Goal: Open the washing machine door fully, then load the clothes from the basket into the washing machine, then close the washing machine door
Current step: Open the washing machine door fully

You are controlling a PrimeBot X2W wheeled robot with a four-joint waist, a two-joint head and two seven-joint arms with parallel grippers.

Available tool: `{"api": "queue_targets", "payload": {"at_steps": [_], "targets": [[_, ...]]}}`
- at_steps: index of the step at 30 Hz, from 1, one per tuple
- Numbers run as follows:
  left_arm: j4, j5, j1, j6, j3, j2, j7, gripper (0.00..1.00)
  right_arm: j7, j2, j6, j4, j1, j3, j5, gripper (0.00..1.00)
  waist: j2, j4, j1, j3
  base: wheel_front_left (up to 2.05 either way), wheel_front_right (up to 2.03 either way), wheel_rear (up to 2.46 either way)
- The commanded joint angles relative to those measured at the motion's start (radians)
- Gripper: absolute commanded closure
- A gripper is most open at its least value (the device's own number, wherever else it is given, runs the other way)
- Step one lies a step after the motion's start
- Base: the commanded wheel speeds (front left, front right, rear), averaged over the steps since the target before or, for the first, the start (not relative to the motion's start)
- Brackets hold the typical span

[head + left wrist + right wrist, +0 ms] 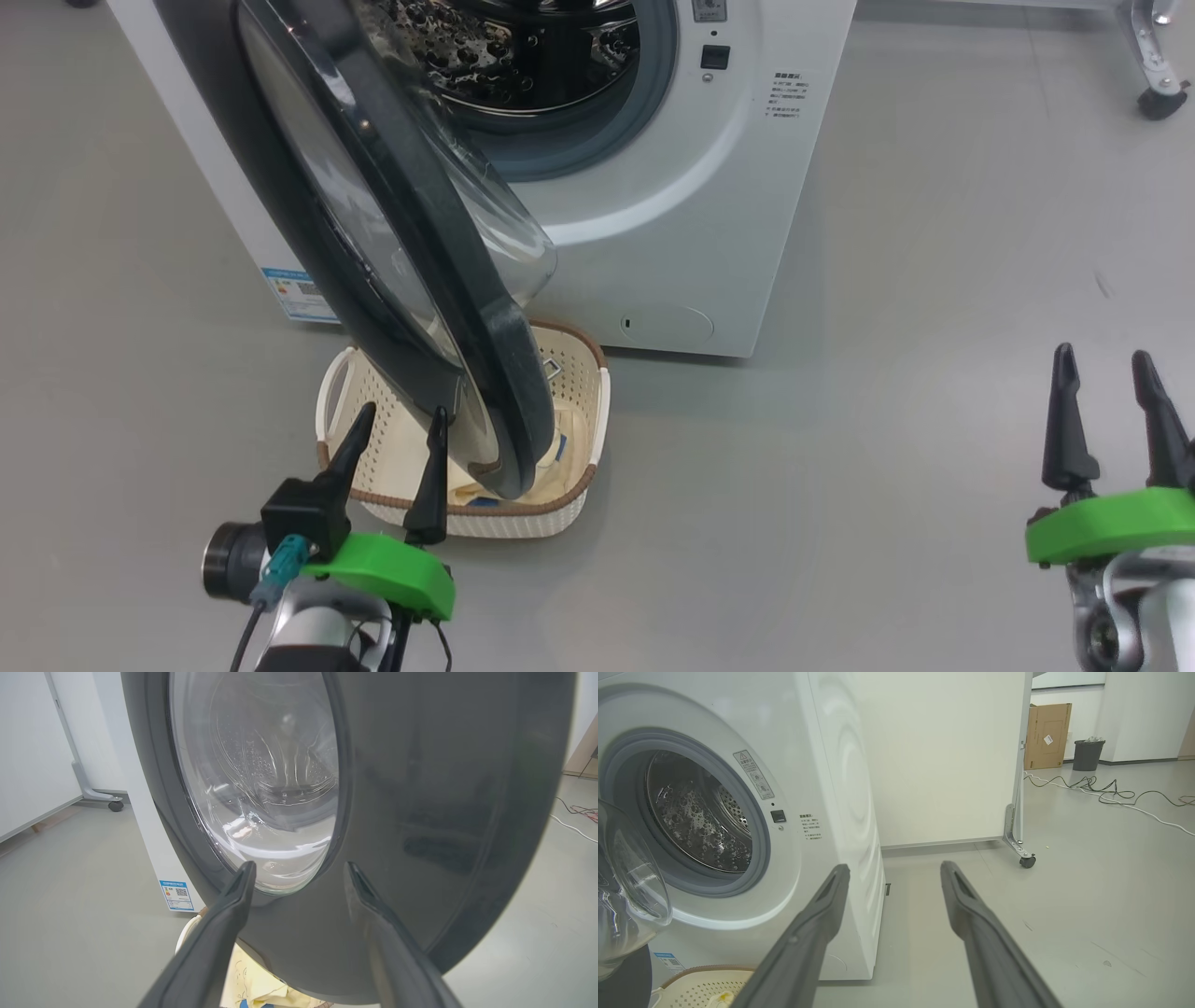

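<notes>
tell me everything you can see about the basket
The basket is a small rectangular cream plastic tub with perforated walls, a brown woven-look rim and a white loop handle at each end. It sits upright on the grey floor right before the washing machine, under the lower edge of the open door, which hides its middle. Pale yellow clothes with blue trim lie inside. The open left tool sits at its near left corner; contact cannot be told.

Left gripper (402, 411): lower left — dark fingers spread wide, pointing up.
Right gripper (1102, 353): lower right — fingers parted, upright.
Wrist collars (392, 571): green, one behind each gripper.
</notes>
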Motion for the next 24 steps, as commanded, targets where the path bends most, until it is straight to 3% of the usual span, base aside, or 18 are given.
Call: {"api": "queue_targets", "payload": {"at_steps": [1, 9, 24], "targets": [[-0.029, 0.008, -0.023, -0.004, 0.035, 0.016, -0.011, 0.00, -0.001, 0.000, 0.000, -0.047, -0.001, 0.015, -0.016, 0.00, 0.0000, 0.000, 0.0001, 0.001, 0.00, 0.00, 0.00], [-0.028, 0.012, -0.015, -0.006, 0.040, 0.017, -0.011, 0.00, 0.014, 0.022, 0.000, -0.115, 0.093, 0.045, -0.063, 0.00, 0.0000, -0.006, 0.0001, -0.003, 0.00, 0.00, 0.00], [-0.030, 0.012, -0.005, -0.010, 0.048, 0.015, -0.011, 0.00, 0.024, 0.023, 0.000, -0.149, 0.148, 0.064, -0.041, 0.00, 0.0000, -0.005, 0.0001, -0.007, 0.00, 0.00, 0.00]]}}
